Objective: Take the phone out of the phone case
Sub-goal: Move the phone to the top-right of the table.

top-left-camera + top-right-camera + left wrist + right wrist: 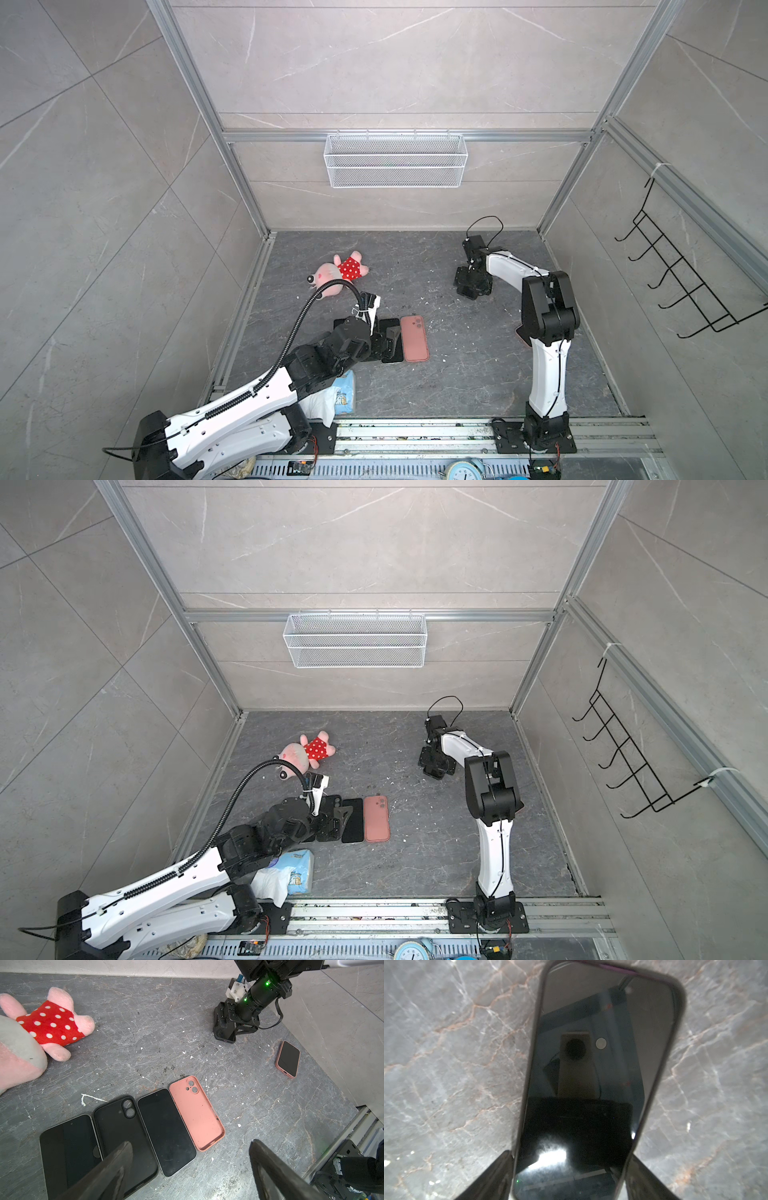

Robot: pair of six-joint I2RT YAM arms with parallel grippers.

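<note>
A phone (591, 1064) with a dark screen sits in a dark phone case (680, 1001) at the back right of the floor. My right gripper (571, 1155) is shut on it, one finger against each long edge. In the left wrist view that cased phone (225, 1033) hangs tilted in the right gripper (226, 1022), its low end near the floor. My left gripper (191, 1142) is open, hovering over a row of flat items: a bare phone (66, 1151), an empty black case (122, 1136), a second bare phone (166, 1132) and an empty pink case (197, 1113).
A phone in a pink case (287, 1059) lies face up near the right wall. A pink plush toy (338, 272) lies at the back left. A tissue pack (345, 392) sits under the left arm. A wire basket (395, 160) hangs on the back wall.
</note>
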